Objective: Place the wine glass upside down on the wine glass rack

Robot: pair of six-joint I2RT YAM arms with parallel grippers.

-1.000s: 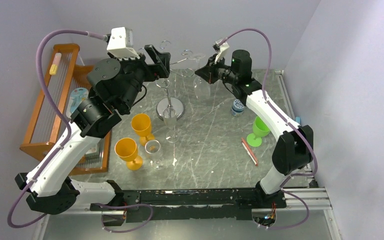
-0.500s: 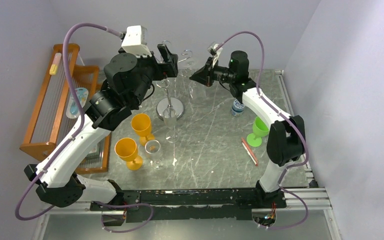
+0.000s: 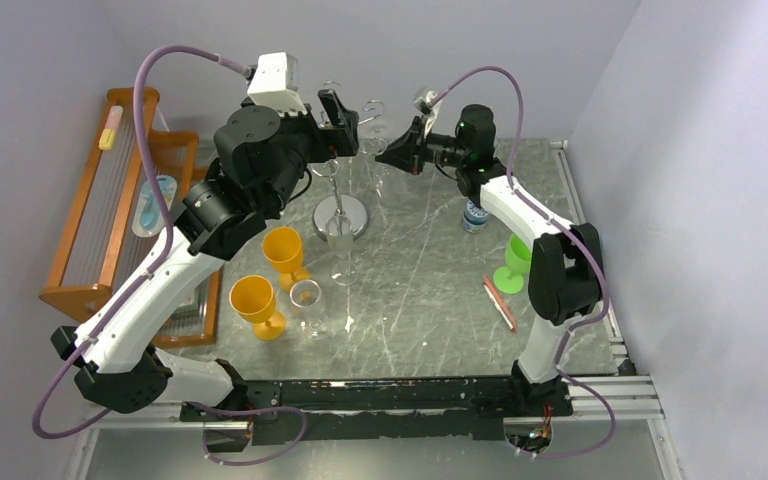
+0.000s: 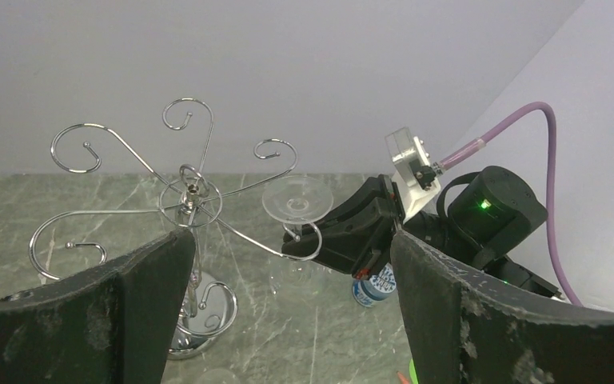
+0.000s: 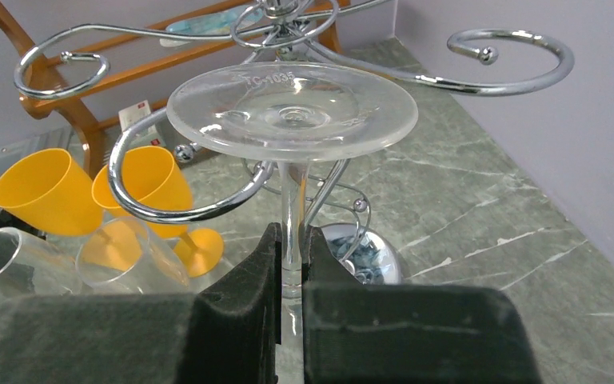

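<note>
The wine glass rack [image 3: 341, 215] is a chrome stand with a round disc base, a thin pole and curled wire arms [image 4: 190, 194]. My right gripper [image 5: 291, 240] is shut on the stem of the clear wine glass [image 5: 292, 108], held upside down with its foot on top. The stem stands just beside the curl of one wire arm [image 5: 156, 210], with the foot just above the wire. The glass foot also shows in the left wrist view [image 4: 297, 200]. My left gripper [image 4: 289, 237] is open and empty, held high beside the rack top, facing the right gripper [image 3: 390, 152].
Two orange goblets [image 3: 283, 250] [image 3: 253, 300] and two clear glasses [image 3: 306, 298] [image 3: 340, 245] stand in front of the rack base. A small bottle [image 3: 474, 215], a green goblet [image 3: 516, 262] and a pink stick [image 3: 499, 302] are on the right. A wooden slatted rack [image 3: 110, 200] stands at the left.
My right gripper has moved left with the wine glass, up to the rack's wire arm. My left arm has hardly moved.
</note>
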